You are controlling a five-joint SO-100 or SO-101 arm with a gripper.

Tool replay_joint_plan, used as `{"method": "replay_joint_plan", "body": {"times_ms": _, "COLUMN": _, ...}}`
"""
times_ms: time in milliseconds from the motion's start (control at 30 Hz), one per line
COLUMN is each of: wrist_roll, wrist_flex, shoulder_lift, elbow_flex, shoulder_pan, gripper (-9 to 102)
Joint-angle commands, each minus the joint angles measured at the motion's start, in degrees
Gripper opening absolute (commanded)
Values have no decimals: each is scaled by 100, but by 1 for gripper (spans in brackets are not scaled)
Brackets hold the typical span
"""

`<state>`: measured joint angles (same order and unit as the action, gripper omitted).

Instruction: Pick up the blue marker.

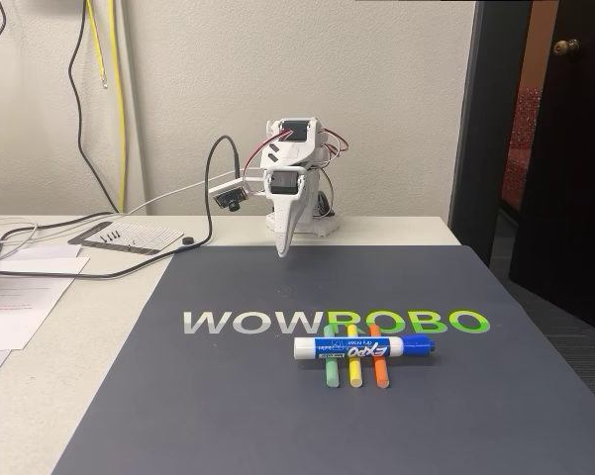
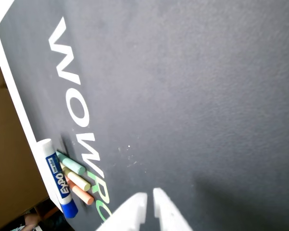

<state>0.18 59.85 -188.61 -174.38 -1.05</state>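
The blue marker [image 1: 364, 347] lies sideways on the dark mat, white barrel with a blue label and a blue cap at its right end in the fixed view. It rests across three thin sticks: green [image 1: 331, 371], yellow [image 1: 354, 369] and orange [image 1: 379, 368]. In the wrist view the blue marker [image 2: 56, 177] sits at the lower left near the mat's edge. My gripper [image 1: 283, 249] hangs folded near the arm's base at the back of the mat, far from the marker, tip pointing down. Its white fingertips [image 2: 149, 196] nearly touch, with nothing between them.
The dark mat [image 1: 277, 396] with the WOWROBO lettering covers most of the table. Papers [image 1: 20, 297] and cables [image 1: 40, 247] lie at the left. A dark door [image 1: 564, 148] stands at the right, past the table's edge.
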Motion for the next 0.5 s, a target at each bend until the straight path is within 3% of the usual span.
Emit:
{"method": "replay_joint_plan", "body": {"times_ms": 0, "wrist_roll": -9, "wrist_flex": 0, "shoulder_lift": -325, "elbow_flex": 18, "shoulder_pan": -132, "gripper": 0}}
{"method": "replay_joint_plan", "body": {"times_ms": 467, "wrist_roll": -44, "wrist_flex": 0, "shoulder_lift": -325, "elbow_flex": 18, "shoulder_pan": -132, "gripper": 0}}
